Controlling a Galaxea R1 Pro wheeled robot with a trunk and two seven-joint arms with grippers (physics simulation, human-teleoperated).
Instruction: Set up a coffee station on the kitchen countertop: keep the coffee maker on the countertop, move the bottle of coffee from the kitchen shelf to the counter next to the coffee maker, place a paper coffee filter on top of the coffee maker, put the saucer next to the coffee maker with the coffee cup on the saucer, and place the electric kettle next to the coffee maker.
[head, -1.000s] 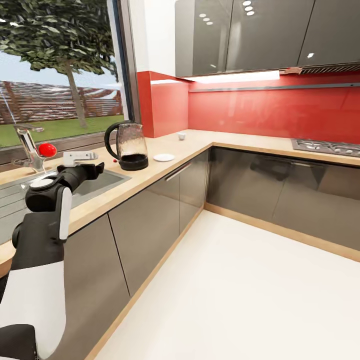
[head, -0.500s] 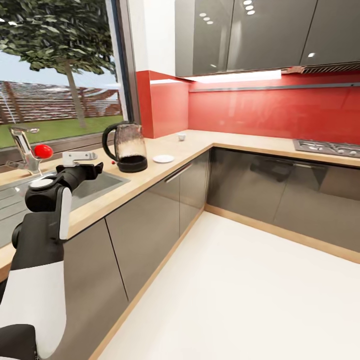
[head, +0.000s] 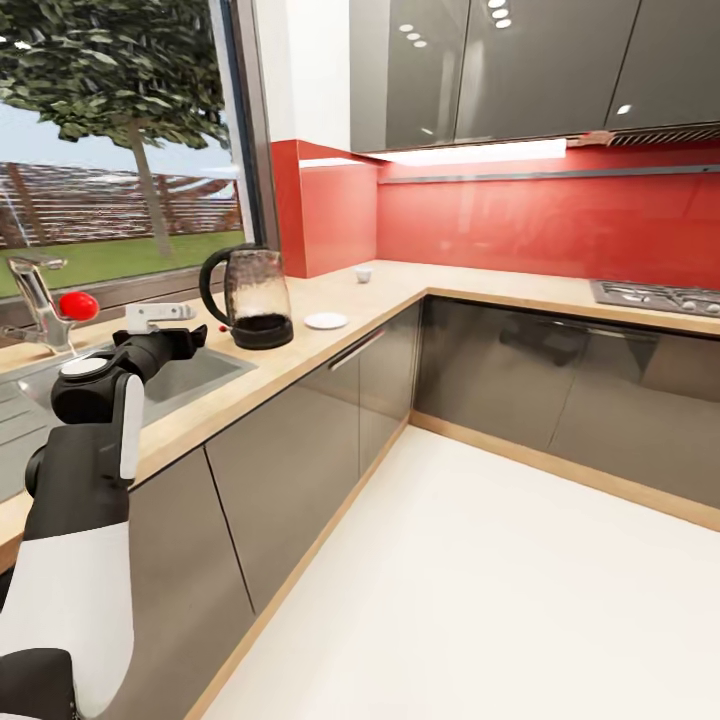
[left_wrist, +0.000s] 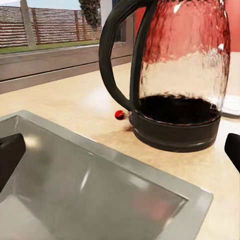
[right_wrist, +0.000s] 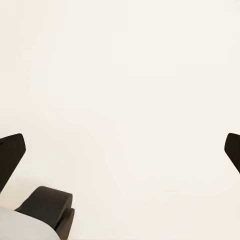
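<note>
The electric kettle (head: 250, 297) stands on the light-wood countertop (head: 300, 350), just beyond the sink's far corner. In the left wrist view the kettle (left_wrist: 175, 80) looms large and close, handle toward the window. My left gripper (head: 185, 335) hovers over the sink, pointing at the kettle, open and empty; its fingertips (left_wrist: 10, 155) show at the picture's edges. The white saucer (head: 326, 321) lies right of the kettle. The coffee cup (head: 363, 273) sits farther back by the red wall. My right gripper (right_wrist: 120, 155) hangs open over the white floor. Coffee maker, bottle and filter are out of view.
A steel sink (head: 190, 370) with a faucet (head: 35, 300) and red knob (head: 78, 306) lies under the window. The counter turns a corner toward a hob (head: 655, 297). Grey cabinets hang above. The white floor (head: 480, 580) is open at the right.
The whole picture has spread a little outward, so the camera has moved. My left arm keeps the same pose. Kettle, saucer and cup stay where they were on the counter.
</note>
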